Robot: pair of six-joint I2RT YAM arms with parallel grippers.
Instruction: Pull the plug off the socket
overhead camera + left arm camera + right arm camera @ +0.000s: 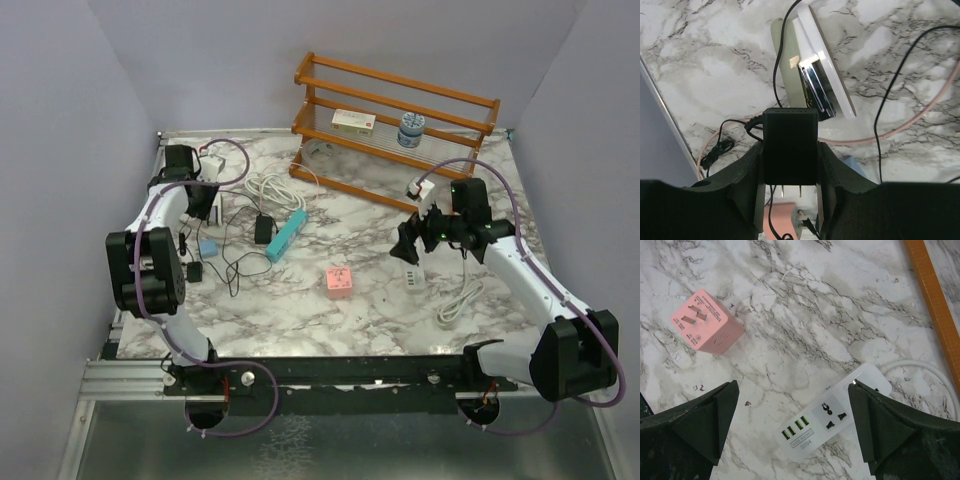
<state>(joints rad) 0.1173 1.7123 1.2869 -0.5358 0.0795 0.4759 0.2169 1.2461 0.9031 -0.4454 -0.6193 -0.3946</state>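
Black plug (790, 130) is sitting clamped in the left gripper (790, 150), prongs bare, so it is apparently clear of the white socket block (827, 75) just beyond. Right gripper (793, 390) is hanging wide apart (nothing held) over a white power strip (830, 420), probably standing by. Marble table (300, 310) is carrying everything; wooden rack (400, 100) and lilac walls (60, 100) are closing the far side.
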